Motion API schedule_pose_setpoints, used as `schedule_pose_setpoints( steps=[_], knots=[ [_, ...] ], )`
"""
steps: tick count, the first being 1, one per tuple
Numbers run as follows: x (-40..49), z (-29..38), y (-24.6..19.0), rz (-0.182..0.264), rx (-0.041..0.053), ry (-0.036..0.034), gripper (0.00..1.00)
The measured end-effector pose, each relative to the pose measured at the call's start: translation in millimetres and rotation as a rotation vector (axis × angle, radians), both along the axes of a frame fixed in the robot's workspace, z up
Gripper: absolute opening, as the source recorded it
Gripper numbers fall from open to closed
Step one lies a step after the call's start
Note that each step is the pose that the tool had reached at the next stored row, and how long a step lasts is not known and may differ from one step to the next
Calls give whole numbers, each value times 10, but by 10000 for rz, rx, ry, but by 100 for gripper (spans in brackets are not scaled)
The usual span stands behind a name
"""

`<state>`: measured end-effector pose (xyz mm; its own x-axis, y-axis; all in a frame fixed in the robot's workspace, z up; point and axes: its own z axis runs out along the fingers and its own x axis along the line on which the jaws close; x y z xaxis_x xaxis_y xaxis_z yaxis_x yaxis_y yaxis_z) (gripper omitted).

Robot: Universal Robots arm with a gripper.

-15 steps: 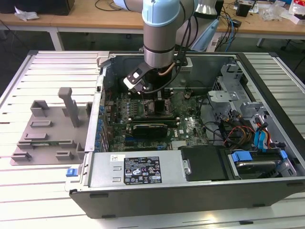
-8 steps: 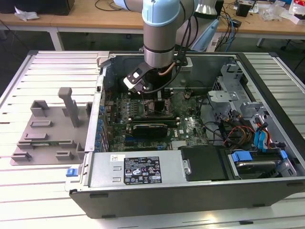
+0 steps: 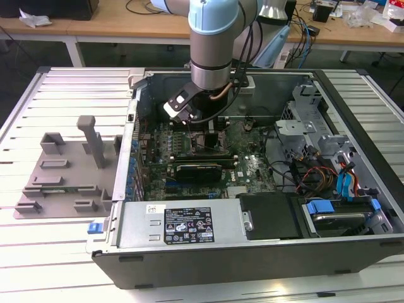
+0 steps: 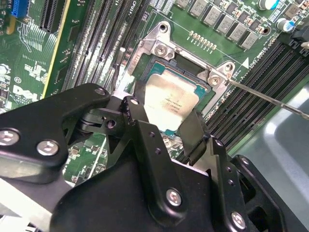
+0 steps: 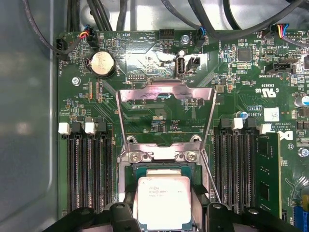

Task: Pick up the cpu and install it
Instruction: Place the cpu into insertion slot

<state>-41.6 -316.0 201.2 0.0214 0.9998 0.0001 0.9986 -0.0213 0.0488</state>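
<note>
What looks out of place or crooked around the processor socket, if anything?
Nothing stands out. The chip sits square over the socket, held between the fingers. The socket's metal cover is swung open and its lever is free, which fits an installation.

The end effector, closed on the cpu, fills the room above the socket. The raised load plate stands beside it. A lever crosses one side, and the case walls enclose the area.
</note>
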Motion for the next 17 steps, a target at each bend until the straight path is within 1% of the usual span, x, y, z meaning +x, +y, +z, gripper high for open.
schedule_pose_setpoints(
  steps=[8, 10, 11, 14, 17],
  knots=[
    [13, -9, 1, 2, 6, -11, 53],
    [12, -9, 1, 1, 2, -5, 54],
    [12, -8, 0, 1, 0, -4, 61],
    [12, -7, 1, 1, 2, -4, 61],
    [12, 48, 1, 1, 1, -5, 61]
  ],
)
